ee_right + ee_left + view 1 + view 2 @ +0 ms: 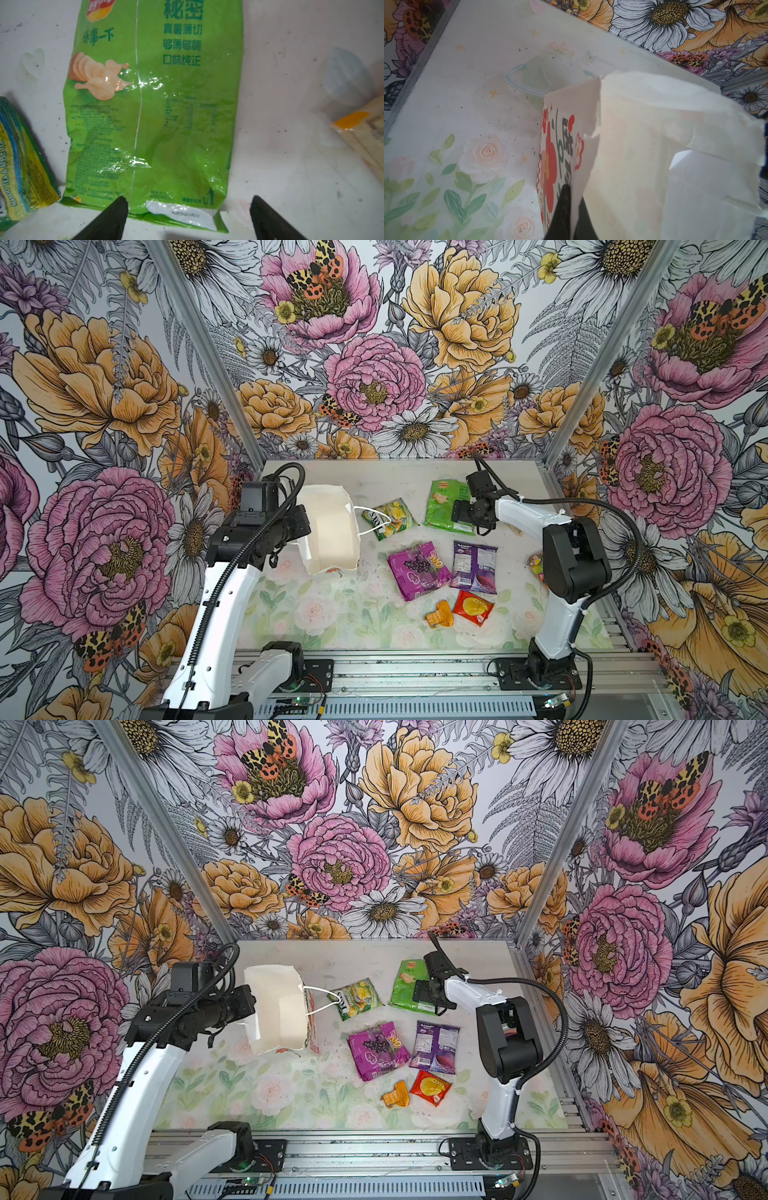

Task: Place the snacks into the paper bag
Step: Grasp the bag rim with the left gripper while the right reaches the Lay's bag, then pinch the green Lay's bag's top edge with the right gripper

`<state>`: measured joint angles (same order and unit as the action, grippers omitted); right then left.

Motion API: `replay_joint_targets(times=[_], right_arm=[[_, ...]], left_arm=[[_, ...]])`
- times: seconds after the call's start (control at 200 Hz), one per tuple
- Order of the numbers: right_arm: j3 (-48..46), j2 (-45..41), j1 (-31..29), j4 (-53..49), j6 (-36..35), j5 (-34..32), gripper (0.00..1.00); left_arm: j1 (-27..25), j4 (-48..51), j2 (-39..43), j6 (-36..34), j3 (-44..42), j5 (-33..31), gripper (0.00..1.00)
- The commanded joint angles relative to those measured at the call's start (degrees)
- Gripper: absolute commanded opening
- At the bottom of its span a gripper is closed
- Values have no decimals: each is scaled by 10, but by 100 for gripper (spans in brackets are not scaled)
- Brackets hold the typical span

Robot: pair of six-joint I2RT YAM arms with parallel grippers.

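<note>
The left arm and the right arm are each built of glossy white tapered links, joined by boxy matte black joint housings. A ribbed black cable conduit is looped along each arm (it is fastened to the white shells by small clips). Each base is carried on a black plate fixed with screws at its corners. The fingers are shown as plain black wedges narrowing to blunt tips.

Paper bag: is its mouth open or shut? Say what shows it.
Open: in both top views the paper bag gapes wide, showing its pale inside walls.
</note>
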<state>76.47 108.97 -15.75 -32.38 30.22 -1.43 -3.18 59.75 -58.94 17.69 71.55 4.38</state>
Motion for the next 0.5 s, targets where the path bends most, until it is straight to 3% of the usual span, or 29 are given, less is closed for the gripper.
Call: replay_joint_targets(times=[0.0,0.13,0.28,0.495], right_arm=[[13,23,-19,6,30,14,93],[10,39,-50,6,38,21,92],[2,36,-90,8,51,64,80],[-6,-28,-128,6,47,62,80]], left_arm=[[5,-24,9,-13,-5,5,0],[6,-28,11,-12,-9,3,0],[10,-30,15,-9,-7,-5,0],[16,-30,17,-9,-9,-9,0]])
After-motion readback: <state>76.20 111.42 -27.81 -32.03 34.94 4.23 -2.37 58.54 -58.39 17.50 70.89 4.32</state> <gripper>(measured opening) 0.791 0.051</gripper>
